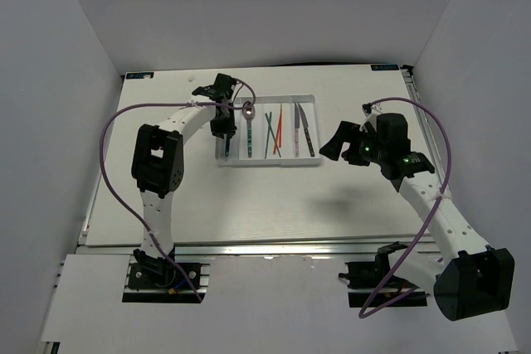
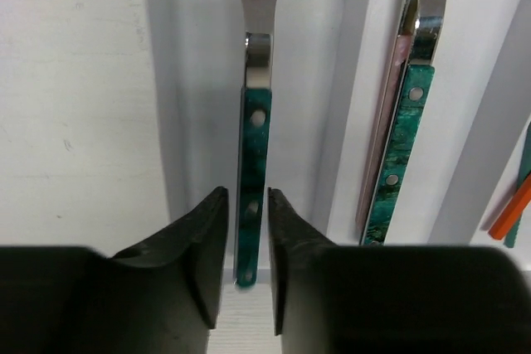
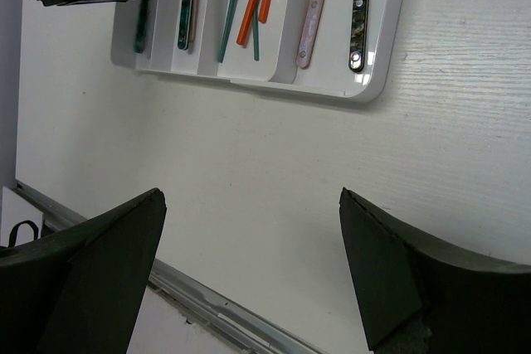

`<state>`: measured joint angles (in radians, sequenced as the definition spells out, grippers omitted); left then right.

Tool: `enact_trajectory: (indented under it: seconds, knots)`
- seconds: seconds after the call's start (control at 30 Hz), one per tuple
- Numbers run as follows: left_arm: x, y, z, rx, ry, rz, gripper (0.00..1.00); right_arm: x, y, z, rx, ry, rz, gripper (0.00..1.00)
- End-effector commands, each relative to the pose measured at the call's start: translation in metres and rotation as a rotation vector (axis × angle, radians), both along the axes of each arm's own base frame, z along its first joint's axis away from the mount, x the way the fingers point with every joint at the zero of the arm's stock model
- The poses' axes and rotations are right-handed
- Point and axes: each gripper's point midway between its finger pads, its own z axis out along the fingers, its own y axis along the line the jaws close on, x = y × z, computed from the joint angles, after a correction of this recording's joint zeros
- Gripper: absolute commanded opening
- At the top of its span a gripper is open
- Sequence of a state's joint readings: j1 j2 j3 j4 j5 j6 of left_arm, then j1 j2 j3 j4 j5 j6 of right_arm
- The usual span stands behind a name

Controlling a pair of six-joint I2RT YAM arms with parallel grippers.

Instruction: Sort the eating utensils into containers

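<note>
The white tray (image 1: 309,163) lies mid-table, its long compartments holding the utensils. My left gripper (image 1: 224,126) hangs over the leftmost compartment. In the left wrist view its jaws (image 2: 246,198) stand narrowly open on either side of a teal-handled fork (image 2: 255,122) that lies in that compartment, with a thin gap on each side. A teal-handled spoon (image 2: 402,147) over a pink handle lies in the compartment beside it. Orange-red and teal chopsticks (image 1: 275,130), a pink-handled utensil (image 1: 296,132) and a dark-handled knife (image 1: 307,133) fill the others. My right gripper (image 1: 336,143) is wide open and empty, right of the tray.
The right wrist view shows the tray's near corner (image 3: 373,80), bare white table below it and the metal rail (image 3: 207,296) at the table's near edge. White walls enclose the table on three sides. Purple cables loop off both arms.
</note>
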<state>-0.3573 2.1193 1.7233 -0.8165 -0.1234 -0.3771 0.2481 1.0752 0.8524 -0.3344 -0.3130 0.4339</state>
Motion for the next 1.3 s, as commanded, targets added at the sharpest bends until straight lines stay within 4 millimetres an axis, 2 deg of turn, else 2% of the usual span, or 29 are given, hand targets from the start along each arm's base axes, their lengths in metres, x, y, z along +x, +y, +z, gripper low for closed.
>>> enact_trajectory:
  seconds: [0.0,0.03,0.13,0.23,0.3,0.33,0.4,0.43,0.47,0.5,0.53,0.57,0.6,0.67,0.7,0.73,0.8,0.83,0.87,0.9,0.93,0.97,1.0,1.03,1.07,1.1,1.13,1.2,1.27]
  knots:
    - [0.011,-0.008,0.027,-0.034,-0.071,0.003,0.41,0.004,-0.002,-0.001,-0.009,-0.021,-0.004,0.89]
    - [0.012,-0.009,0.031,-0.042,-0.080,0.002,0.49,0.004,-0.002,-0.002,-0.011,-0.019,-0.007,0.89]
    - [0.014,-0.009,0.041,-0.049,-0.106,0.001,0.59,0.006,-0.002,-0.004,-0.013,-0.012,-0.009,0.89]
    - [0.012,-0.007,0.057,-0.049,-0.128,0.009,0.62,0.012,-0.007,-0.004,-0.032,-0.012,-0.036,0.89]
    - [0.012,-0.006,0.069,-0.062,-0.157,0.016,0.65,0.022,-0.018,-0.011,-0.075,0.002,-0.105,0.89]
    - [0.011,-0.004,0.077,-0.061,-0.175,0.021,0.70,0.030,-0.025,-0.010,-0.099,0.000,-0.144,0.89]
    - [0.006,0.002,0.103,-0.059,-0.229,0.033,0.76,0.038,-0.037,-0.025,-0.148,0.064,-0.191,0.89]
    - [0.003,0.006,0.111,-0.047,-0.246,0.038,0.79,0.047,-0.041,-0.018,-0.163,0.060,-0.214,0.89]
    - [-0.006,0.019,0.126,-0.016,-0.283,0.062,0.91,0.052,-0.053,-0.033,-0.214,0.119,-0.255,0.89]
    - [-0.011,0.026,0.133,0.002,-0.302,0.068,0.93,0.058,-0.061,-0.035,-0.240,0.131,-0.281,0.89]
    - [-0.026,0.038,0.143,0.022,-0.336,0.085,0.96,0.072,-0.077,-0.039,-0.293,0.146,-0.347,0.89]
    - [-0.022,0.039,0.146,0.027,-0.357,0.090,0.96,0.078,-0.084,-0.042,-0.318,0.163,-0.374,0.89]
    - [-0.043,0.048,0.147,0.032,-0.369,0.084,0.98,0.081,-0.092,-0.046,-0.343,0.183,-0.401,0.89]
    - [-0.057,0.056,0.151,0.026,-0.419,0.087,0.98,0.100,-0.113,-0.055,-0.383,0.216,-0.478,0.89]
    - [-0.078,0.066,0.145,0.040,-0.423,0.088,0.98,0.106,-0.120,-0.057,-0.392,0.226,-0.499,0.89]
    - [-0.087,0.071,0.142,0.045,-0.431,0.090,0.98,0.113,-0.125,-0.071,-0.409,0.262,-0.515,0.89]
    - [-0.100,0.082,0.136,0.067,-0.458,0.100,0.98,0.135,-0.135,-0.066,-0.401,0.251,-0.547,0.87]
    - [-0.115,0.093,0.124,0.092,-0.458,0.113,0.98,0.142,-0.137,-0.080,-0.418,0.282,-0.551,0.86]
    - [-0.117,0.099,0.123,0.107,-0.485,0.135,0.98,0.157,-0.140,-0.073,-0.411,0.262,-0.568,0.84]
    - [-0.122,0.109,0.121,0.137,-0.497,0.180,0.98,0.164,-0.142,-0.076,-0.415,0.266,-0.573,0.84]
    - [-0.128,0.112,0.119,0.137,-0.501,0.187,0.98,0.169,-0.147,-0.094,-0.431,0.305,-0.583,0.84]
    - [-0.130,0.112,0.119,0.128,-0.503,0.188,0.98,0.174,-0.150,-0.099,-0.435,0.321,-0.591,0.84]
    - [-0.131,0.110,0.120,0.112,-0.508,0.187,0.98,0.186,-0.153,-0.095,-0.429,0.308,-0.603,0.83]
    - [-0.132,0.106,0.121,0.088,-0.518,0.175,0.98,0.188,-0.155,-0.113,-0.443,0.352,-0.597,0.82]
    - [-0.133,0.106,0.120,0.082,-0.519,0.172,0.98,0.192,-0.160,-0.119,-0.447,0.364,-0.597,0.81]
    - [-0.134,0.105,0.118,0.079,-0.514,0.170,0.98,0.203,-0.158,-0.115,-0.437,0.347,-0.587,0.79]
    - [-0.135,0.105,0.116,0.078,-0.506,0.167,0.98,0.206,-0.156,-0.132,-0.445,0.377,-0.568,0.79]
    - [-0.135,0.103,0.113,0.071,-0.497,0.161,0.98,0.219,-0.155,-0.134,-0.452,0.360,-0.537,0.75]
    - [-0.135,0.102,0.111,0.070,-0.488,0.160,0.98,0.219,-0.160,-0.154,-0.494,0.398,-0.536,0.72]
